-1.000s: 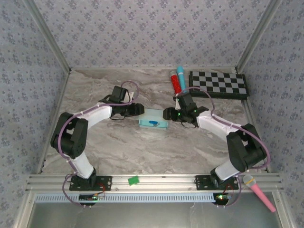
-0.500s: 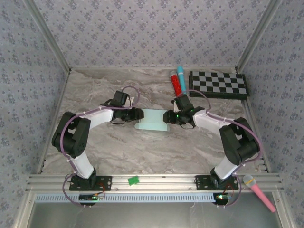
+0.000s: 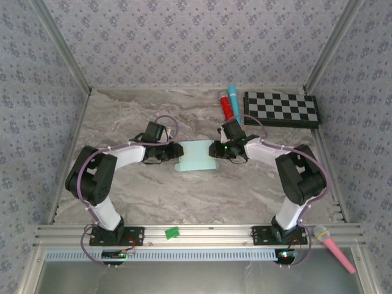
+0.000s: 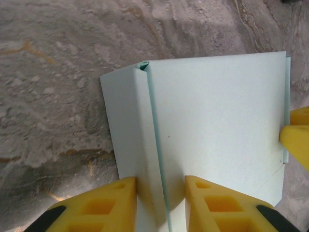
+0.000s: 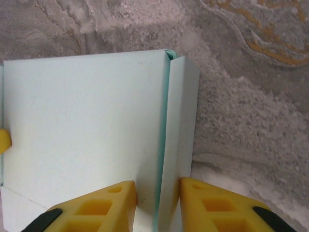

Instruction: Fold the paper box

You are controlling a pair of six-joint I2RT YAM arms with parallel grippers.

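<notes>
Both pincers, left (image 4: 160, 195) and right (image 5: 158, 198), grip the paper box (image 3: 196, 155) at opposite ends.

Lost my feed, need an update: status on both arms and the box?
Left gripper jaws pinching the paper box at one end fold. Right gripper same, opposite end. Box flat on table. Nothing obstructing.

Box (image 3: 196, 156): pale mint-blue, plain. Gripper fingers (image 4: 113, 203): bright yellow w/ black trim, same on right (image 5: 104, 205). Table (image 3: 122, 116): grey-beige marble w/ orange-brown veins. Arms (image 3: 125, 150): white links, black joints, purple cables. Board (image 3: 282, 109): black/white checks. Walls (image 3: 184, 37): grey-lilac floral print. Tubes (image 3: 226, 105): one red, one cyan. Mic (image 3: 334, 245): pink. Clip (image 3: 172, 232): green.
</notes>
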